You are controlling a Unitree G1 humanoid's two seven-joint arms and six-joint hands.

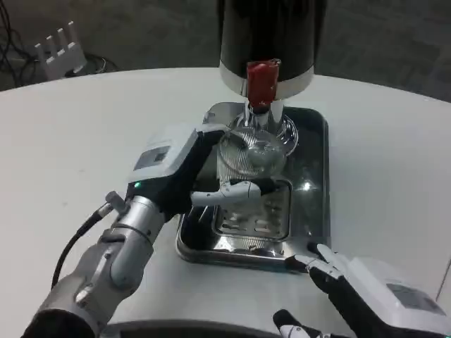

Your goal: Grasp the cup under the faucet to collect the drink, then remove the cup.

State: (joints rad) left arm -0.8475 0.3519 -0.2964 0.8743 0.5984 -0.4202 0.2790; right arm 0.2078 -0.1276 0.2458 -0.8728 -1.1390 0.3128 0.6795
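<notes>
A clear ribbed cup [250, 153] is held up above the steel tray [314, 184] right under the faucet, whose red tap handle [262, 82] juts from the black dispenser [272, 39]. My left hand [184, 166] grips the cup from its left side, a white and black finger curling across its front low down. I cannot tell if there is liquid in the cup. At the picture's bottom right my right hand [352, 290] rests near the tray's front right corner, fingers apart and holding nothing.
The tray has a slotted drip grate [259, 217] in front of the cup. A white router [60, 46] lies on the floor beyond the round table's far left edge. Bare white tabletop spreads to the left and right of the tray.
</notes>
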